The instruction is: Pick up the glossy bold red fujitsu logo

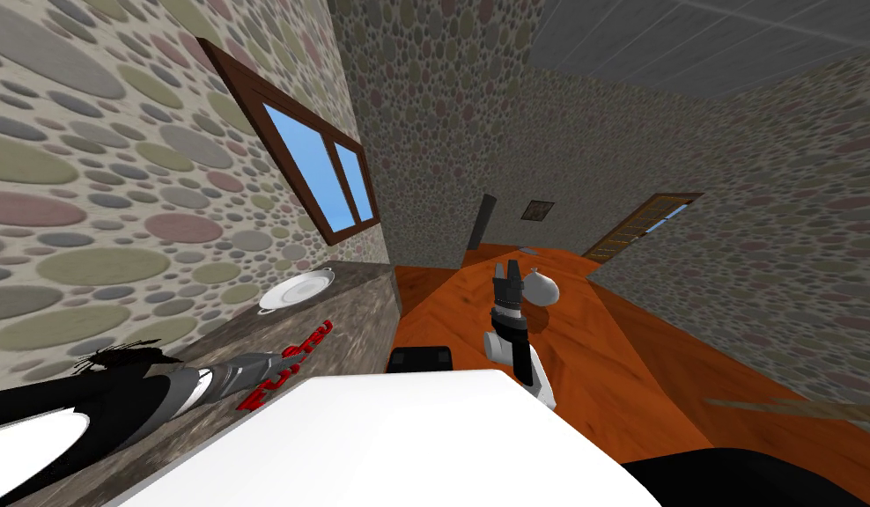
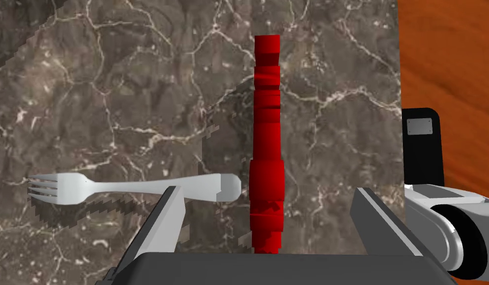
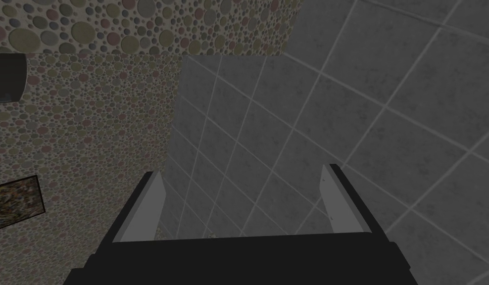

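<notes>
I found the red logo (image 2: 266, 143) lying on the brown marbled bench (image 2: 115, 99), close to the bench edge that borders the orange wooden floor (image 2: 451, 74). In the left wrist view it presented edge-on as a narrow red strip running straight out from the left jaws. These stood wide, one finger (image 2: 164, 217) on either side of the logo and neither touching it. A white fork (image 2: 115, 188) lay crosswise on the bench, its handle end just beside the logo and its tines pointing away from it; the handle passed behind one finger. In the head view a white plate (image 1: 294, 289) sat further along the bench, below the window and well apart from the logo. The right jaws were raised over the floor, also wide and holding nothing.
</notes>
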Tool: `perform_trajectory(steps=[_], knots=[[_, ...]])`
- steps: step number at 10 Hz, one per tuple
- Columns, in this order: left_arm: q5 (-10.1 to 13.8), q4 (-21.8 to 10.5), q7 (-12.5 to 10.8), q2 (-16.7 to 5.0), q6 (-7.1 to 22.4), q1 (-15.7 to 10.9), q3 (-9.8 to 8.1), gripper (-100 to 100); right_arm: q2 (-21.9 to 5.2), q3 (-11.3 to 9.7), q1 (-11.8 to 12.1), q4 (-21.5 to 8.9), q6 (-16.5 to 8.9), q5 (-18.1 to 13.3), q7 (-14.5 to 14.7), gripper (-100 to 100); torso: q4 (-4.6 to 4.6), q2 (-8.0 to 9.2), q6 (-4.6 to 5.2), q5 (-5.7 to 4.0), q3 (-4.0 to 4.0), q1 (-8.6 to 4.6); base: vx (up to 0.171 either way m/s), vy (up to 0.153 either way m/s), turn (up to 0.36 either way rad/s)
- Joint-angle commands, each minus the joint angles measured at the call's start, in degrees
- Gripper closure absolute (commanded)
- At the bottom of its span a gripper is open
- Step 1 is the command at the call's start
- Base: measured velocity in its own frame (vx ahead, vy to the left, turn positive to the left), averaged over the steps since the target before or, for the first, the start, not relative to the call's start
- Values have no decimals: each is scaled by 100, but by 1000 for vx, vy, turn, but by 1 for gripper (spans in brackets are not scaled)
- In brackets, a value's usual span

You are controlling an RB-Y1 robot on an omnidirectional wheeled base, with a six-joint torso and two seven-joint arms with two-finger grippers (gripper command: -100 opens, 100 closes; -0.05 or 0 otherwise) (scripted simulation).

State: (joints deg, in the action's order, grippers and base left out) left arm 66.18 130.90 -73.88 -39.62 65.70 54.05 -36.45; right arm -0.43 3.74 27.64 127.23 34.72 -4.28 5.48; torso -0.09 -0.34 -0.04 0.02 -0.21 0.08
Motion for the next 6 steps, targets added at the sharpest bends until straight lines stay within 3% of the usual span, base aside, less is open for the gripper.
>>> perform_trajectory(steps=[1, 5, 6], knots=[[78, 74, -110, -75, 221, 124, -100, -100, 0, 0, 0, 0, 0, 0, 0, 0, 0, 0, 0, 0, 0, 0, 60, 2, -18], [234, 258, -344, -227, 631, 361, -292, -100, 0, 0, 0, 0, 0, 0, 0, 0, 2, 10, 0, 0, 6, -1, 48, 3, -11], [218, 232, -286, -190, 549, 342, -274, -100, 0, 0, 0, 0, 0, 0, 0, 0, 2, 11, 0, 0, 6, -1, 20, 2, -1]])
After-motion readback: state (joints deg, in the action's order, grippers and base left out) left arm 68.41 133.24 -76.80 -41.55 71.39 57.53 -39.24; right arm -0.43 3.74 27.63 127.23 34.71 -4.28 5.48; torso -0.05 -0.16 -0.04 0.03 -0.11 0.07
